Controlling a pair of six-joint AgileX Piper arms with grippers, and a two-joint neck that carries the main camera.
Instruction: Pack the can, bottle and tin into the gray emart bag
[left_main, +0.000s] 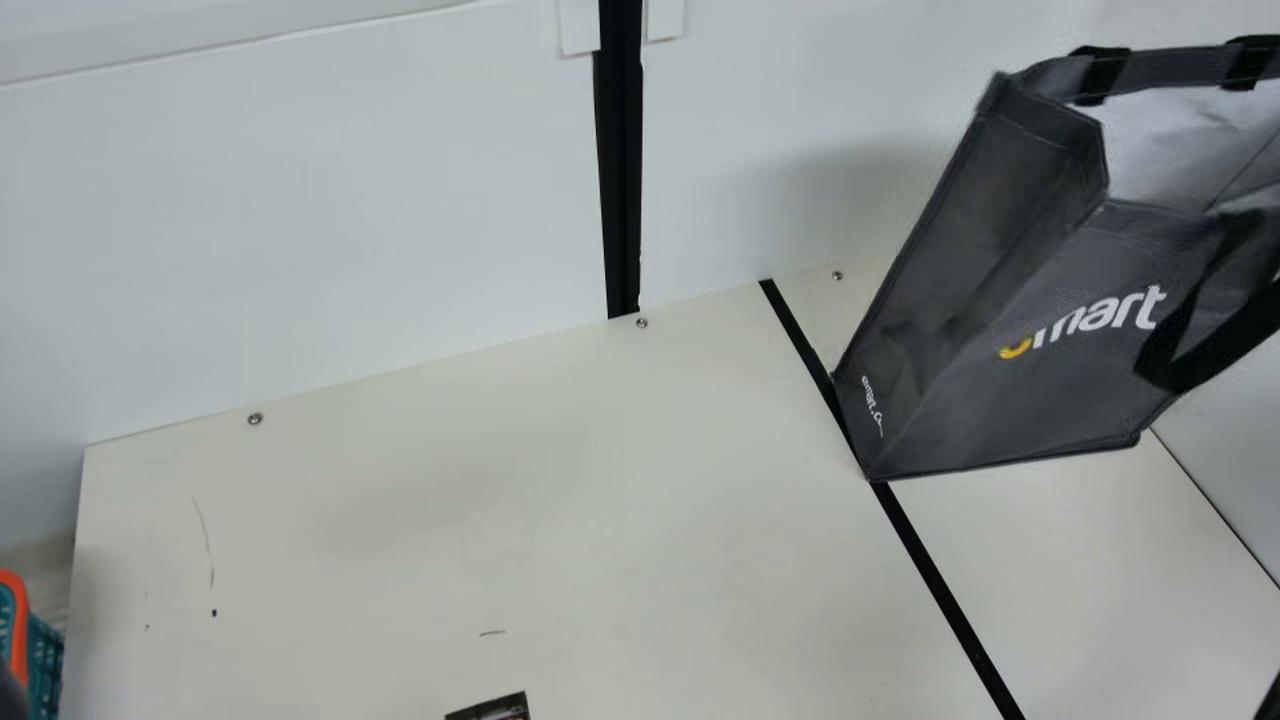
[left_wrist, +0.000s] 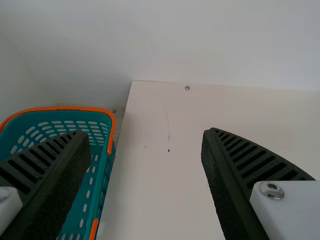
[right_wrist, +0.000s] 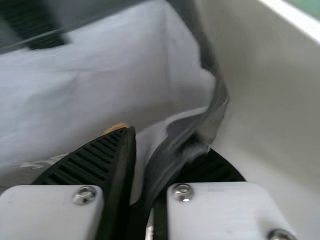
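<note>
"Gray emart bag (left_main: 1040, 390) — where do you see it?"

"Over on the right, toward the far side of the table (left_main: 520, 500). It's tilted, its mouth open and the pale lining (left_main: 1180, 140) showing. One lower corner lines up with the black strip (left_main: 935, 570) running across the tabletop. Whether it's touching down, I can't tell."

"What about the right pincer (right_wrist: 170, 142)?"

"Clenched on the bag — in its wrist view, dark fabric from the bag's edge runs down between the two ribbed fingers."

"And the left pincer (left_wrist: 145, 134)?"

"Released, its fingers spread wide apart, with nothing between them."

"Anything farther out?"

"A teal basket (left_main: 45, 665) with an orange rim, just beside the table's left edge. Then a dark printed item (left_main: 492, 709) at the near side, mostly cut off — too little to name. Behind the table stands a white wall (left_main: 300, 220)."
</note>
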